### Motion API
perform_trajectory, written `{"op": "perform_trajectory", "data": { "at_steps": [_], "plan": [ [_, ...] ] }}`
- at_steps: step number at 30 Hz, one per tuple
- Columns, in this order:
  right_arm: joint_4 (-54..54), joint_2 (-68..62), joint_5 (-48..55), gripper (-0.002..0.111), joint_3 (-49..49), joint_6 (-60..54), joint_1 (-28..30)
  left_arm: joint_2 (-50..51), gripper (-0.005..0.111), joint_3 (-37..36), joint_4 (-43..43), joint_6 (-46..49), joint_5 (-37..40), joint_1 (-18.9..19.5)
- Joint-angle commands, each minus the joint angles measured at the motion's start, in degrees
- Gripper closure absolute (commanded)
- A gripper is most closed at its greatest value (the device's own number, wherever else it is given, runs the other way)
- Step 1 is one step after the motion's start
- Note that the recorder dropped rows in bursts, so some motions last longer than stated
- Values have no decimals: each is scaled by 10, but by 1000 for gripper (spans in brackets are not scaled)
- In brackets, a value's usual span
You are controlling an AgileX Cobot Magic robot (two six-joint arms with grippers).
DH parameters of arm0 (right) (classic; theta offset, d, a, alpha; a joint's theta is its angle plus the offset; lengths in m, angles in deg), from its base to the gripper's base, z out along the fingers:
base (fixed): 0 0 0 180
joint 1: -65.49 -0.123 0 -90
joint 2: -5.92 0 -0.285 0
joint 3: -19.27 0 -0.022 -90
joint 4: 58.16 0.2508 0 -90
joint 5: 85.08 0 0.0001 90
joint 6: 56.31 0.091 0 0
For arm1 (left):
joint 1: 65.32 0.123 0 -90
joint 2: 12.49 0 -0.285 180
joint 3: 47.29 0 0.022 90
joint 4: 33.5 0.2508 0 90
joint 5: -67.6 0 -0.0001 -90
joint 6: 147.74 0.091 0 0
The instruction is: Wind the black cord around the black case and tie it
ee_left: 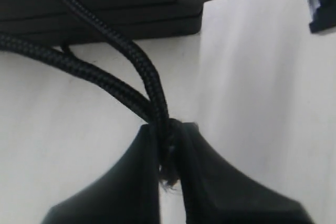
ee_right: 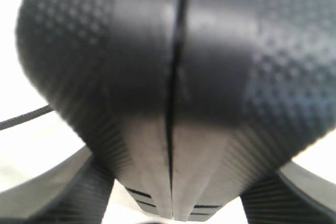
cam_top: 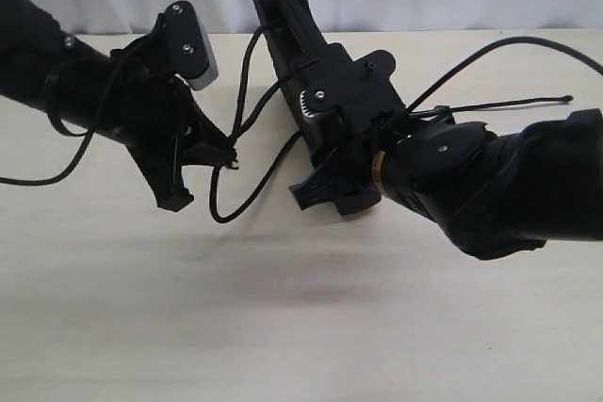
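So the black case point(cam_top: 300, 72) sits at a slant over the table point(cam_top: 283, 327). In the exterior view its long axis runs from the upper left by the backdrop down toward the lower right. The right fingers point(ee_right: 89, 192) are spread wide around it and clamp its sides. Just left of the case, the left fingers point(ee_left: 210, 182) are squeezed nearly together, pinching two strands of the black cord point(ee_left: 136, 56), which runs back to the case.
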Motion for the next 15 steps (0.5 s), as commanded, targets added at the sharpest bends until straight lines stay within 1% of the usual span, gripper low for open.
{"op": "perform_trajectory", "data": {
  "at_steps": [1,3,5,10,15],
  "plan": [
    [-8,4,-11,104,-1,-47,2,28,107,45,-9,-1,44,1],
    [-8,4,-10,104,-1,-61,2,31,107,52,-7,-1,37,2],
    [-8,4,-10,104,-1,-73,2,31,107,52,0,-1,10,2],
    [-8,4,-12,104,-1,-108,2,31,107,52,59,-1,-67,2],
    [-8,4,-12,104,-3,-122,2,31,107,52,54,-1,-130,1]
  ]
}}
